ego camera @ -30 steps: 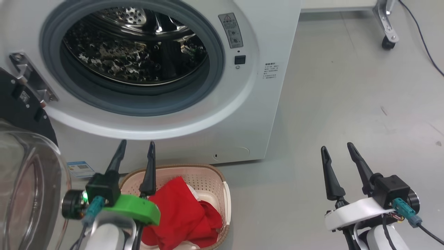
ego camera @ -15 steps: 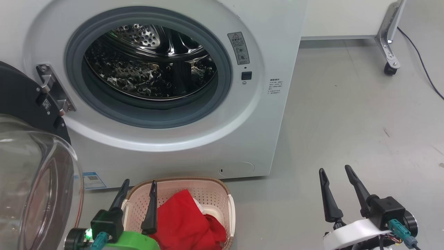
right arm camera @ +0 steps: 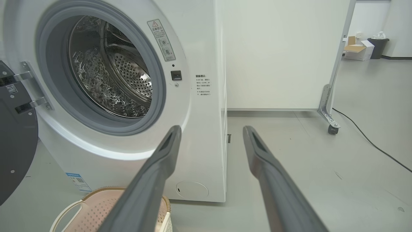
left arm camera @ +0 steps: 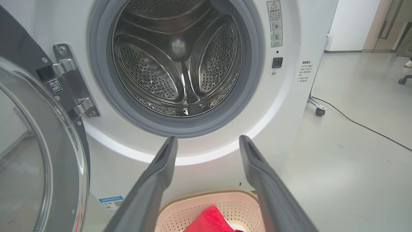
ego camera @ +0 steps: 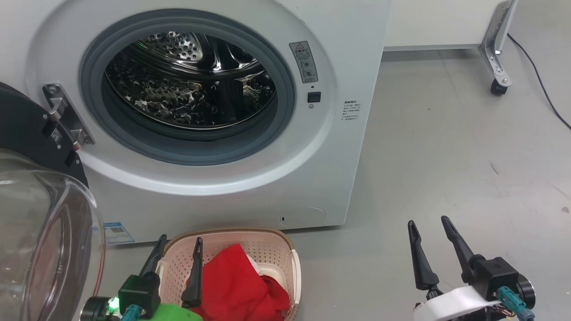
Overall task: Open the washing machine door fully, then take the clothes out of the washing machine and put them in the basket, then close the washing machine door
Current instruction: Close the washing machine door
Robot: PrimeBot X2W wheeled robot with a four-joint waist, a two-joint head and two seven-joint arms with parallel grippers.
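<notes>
1. Clothes: red & soft, piled in the basket, w/ a bit of white showing on the right of the pile.
2. Basket: cream, lots of small holes, brown rim. It sits on the grey floor, just in front of the washing machine.
3. Washing machine: big white box. Inside its drum I see bare shiny metal w/ holes. A grey rubber ring goes round the drum's mouth.
4. Washing machine door: swung wide open to the left on a metal hinge. Black rim, clear glass bowl bulging out.
5. Left gripper: fingers apart, holding nothing. It hangs over the left end of the basket. In the head view one finger crosses the rim & the other the red pile. Can't tell if they touch.
6. Right gripper: fingers apart, holding nothing, over bare floor, well apart from the basket.
7. Other bits: a blue sticker low on the machine front, left of the basket. A black cable lies on the floor at far right, nr a metal leg w/ a small wheel.
</notes>
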